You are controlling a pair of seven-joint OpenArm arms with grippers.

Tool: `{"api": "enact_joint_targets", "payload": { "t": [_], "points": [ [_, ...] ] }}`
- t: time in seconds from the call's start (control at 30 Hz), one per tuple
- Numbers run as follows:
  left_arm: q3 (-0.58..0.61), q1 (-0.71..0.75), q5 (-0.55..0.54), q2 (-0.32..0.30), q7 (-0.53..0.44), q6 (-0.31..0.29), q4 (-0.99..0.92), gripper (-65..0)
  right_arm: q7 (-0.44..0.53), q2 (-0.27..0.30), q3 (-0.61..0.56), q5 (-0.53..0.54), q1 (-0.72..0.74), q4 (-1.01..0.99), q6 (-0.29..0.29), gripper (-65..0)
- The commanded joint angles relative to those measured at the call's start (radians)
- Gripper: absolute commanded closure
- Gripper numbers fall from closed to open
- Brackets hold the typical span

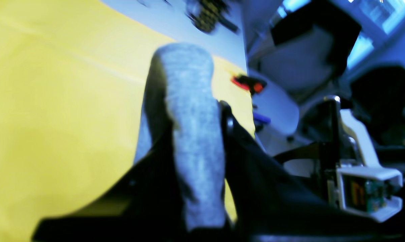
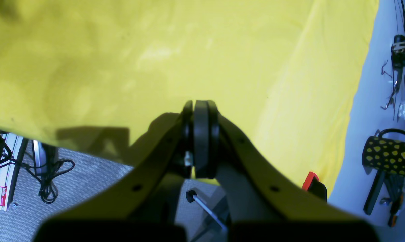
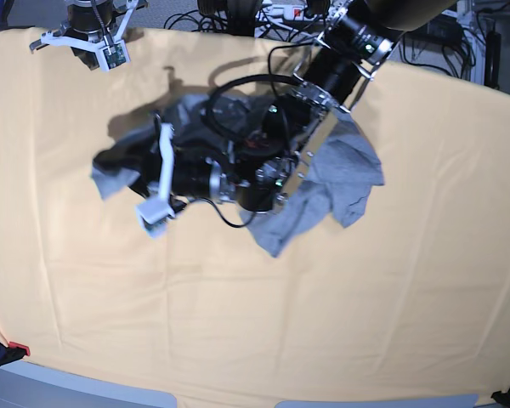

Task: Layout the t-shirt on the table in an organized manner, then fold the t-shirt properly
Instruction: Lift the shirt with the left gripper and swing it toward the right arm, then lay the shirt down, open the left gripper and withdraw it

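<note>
While the t-shirt (image 3: 340, 183) lies crumpled mid-table (image 3: 255, 323), unspread and unfolded, I log my left claw (image 1: 195, 134) pinching a grey fold of it, right claw (image 2: 201, 137) pressed together on nothing near the far edge; everything remains.

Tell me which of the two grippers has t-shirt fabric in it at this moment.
The left gripper: its wrist view shows a fold of the grey t-shirt pinched between its jaws. The right gripper is shut on nothing, over the table.
</note>
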Motion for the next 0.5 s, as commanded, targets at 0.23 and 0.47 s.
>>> {"api": "enact_joint_targets", "payload": {
  "t": [0.23,0.47],
  "points": [
    [0.105,-0.025,0.235,0.041,-0.048,-0.009,0.015,0.0,0.014,0.003,0.002,-0.008,-0.011,0.016,-0.008,0.0],
    [0.122,-0.028,0.148,0.041,-0.003,-0.009,0.015,-39.6,0.014,0.003,0.002,-0.008,-0.011,0.016,-0.008,0.0]
  ]
}}
